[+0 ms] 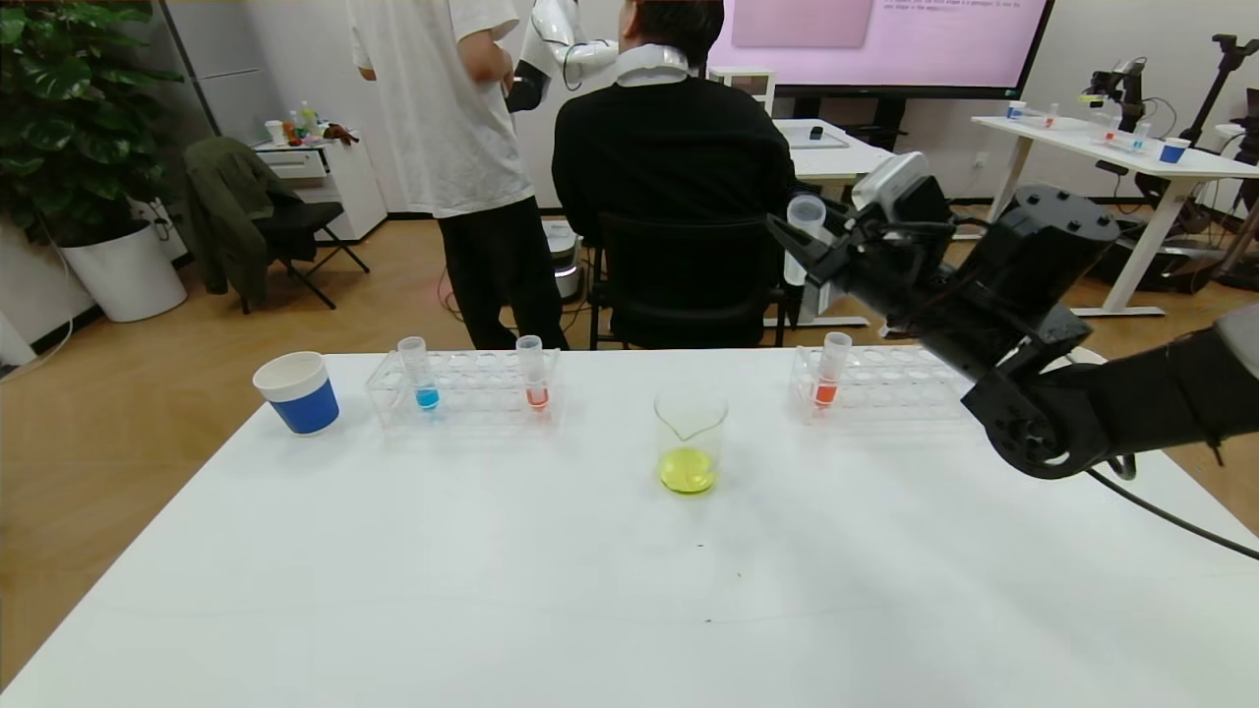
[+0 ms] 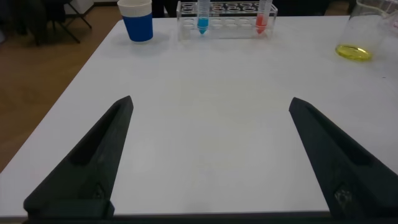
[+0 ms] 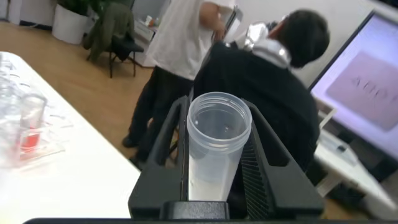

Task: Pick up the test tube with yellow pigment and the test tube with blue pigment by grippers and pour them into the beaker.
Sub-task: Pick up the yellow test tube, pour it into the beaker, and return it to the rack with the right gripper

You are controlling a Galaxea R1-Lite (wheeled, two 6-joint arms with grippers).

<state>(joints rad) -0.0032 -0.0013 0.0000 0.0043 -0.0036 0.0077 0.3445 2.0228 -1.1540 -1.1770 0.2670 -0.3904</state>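
My right gripper (image 1: 802, 241) is shut on a clear test tube (image 1: 805, 221), held upright, high above the table's far edge near the right rack (image 1: 885, 388). In the right wrist view the tube (image 3: 217, 149) sits between the fingers (image 3: 264, 155), mouth open, and shows no yellow liquid. The beaker (image 1: 690, 438) stands mid-table with yellow liquid in its bottom; it also shows in the left wrist view (image 2: 367, 31). The test tube with blue pigment (image 1: 420, 374) stands in the left rack (image 1: 472, 388). My left gripper (image 2: 211, 102) is open and empty, low over the near table.
Orange-red tubes stand in the left rack (image 1: 532, 372) and the right rack (image 1: 831, 369). A blue-and-white paper cup (image 1: 297, 391) stands at the far left. Two people and a chair are just behind the table's far edge.
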